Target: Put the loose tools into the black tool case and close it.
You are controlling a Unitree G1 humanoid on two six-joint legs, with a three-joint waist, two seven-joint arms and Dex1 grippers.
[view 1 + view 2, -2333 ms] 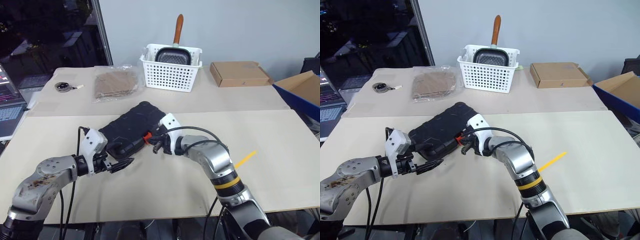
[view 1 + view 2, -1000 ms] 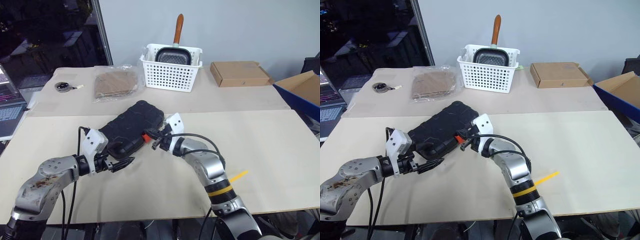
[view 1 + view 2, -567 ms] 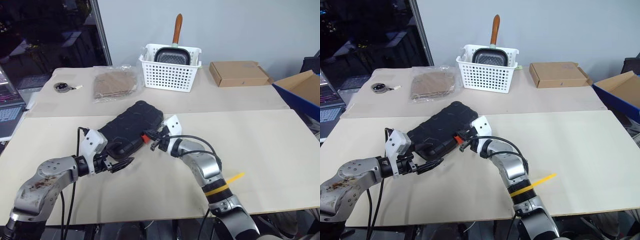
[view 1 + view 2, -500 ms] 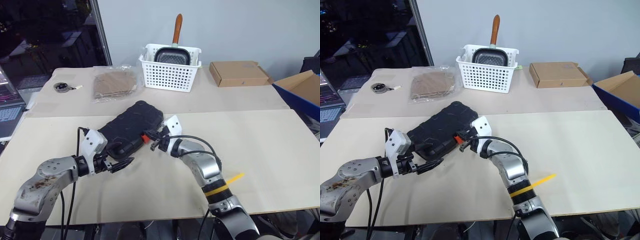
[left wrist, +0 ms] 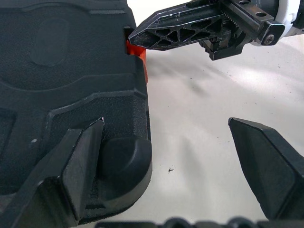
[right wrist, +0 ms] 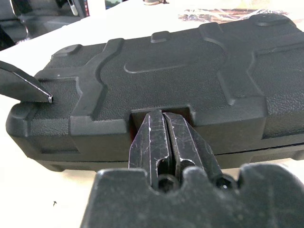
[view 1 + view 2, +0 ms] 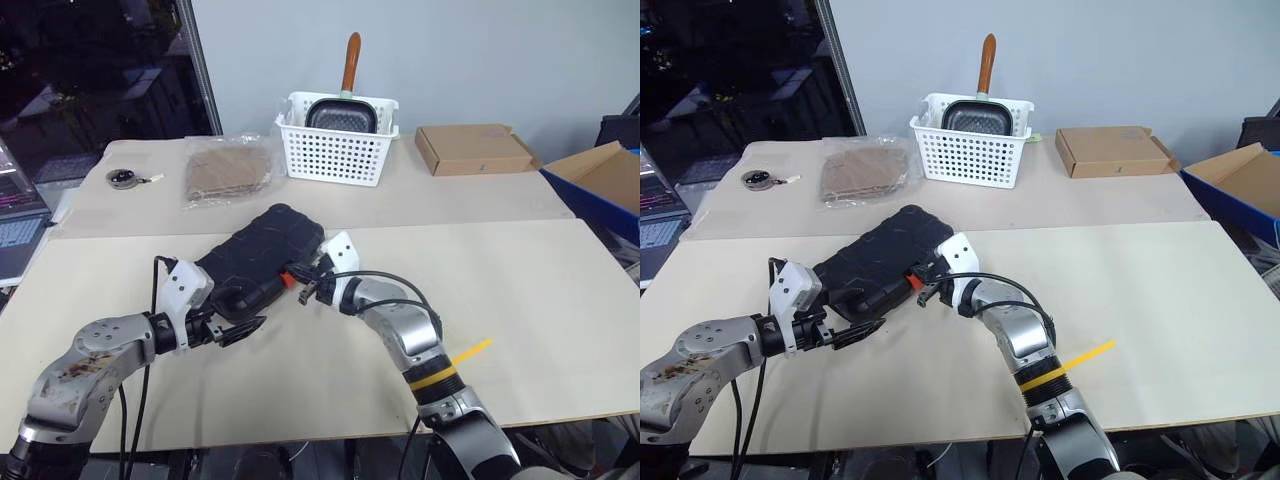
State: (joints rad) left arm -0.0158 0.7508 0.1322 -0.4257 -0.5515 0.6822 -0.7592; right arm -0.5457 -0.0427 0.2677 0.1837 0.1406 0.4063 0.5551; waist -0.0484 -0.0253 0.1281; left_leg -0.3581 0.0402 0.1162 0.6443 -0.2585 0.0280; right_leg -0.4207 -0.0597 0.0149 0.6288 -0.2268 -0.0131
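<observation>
Little changed since earlier: right claw (image 6: 164, 137) shut, tips still at the orange latch (image 7: 287, 279) of the black tool case (image 7: 262, 250). Left claw (image 7: 236, 329) apart, straddling the near left corner. Looks rigid, weighty; best pressed at the latch edge.

The black tool case (image 7: 258, 257) is lying flat on the pale table, lid shut, its long axis running diagonally from the near left toward the far right. Its textured lid is showing raised moulded ribs and rounded corners. A small orange latch (image 7: 286, 279) is sitting in a notch on the long edge facing near and right.
</observation>
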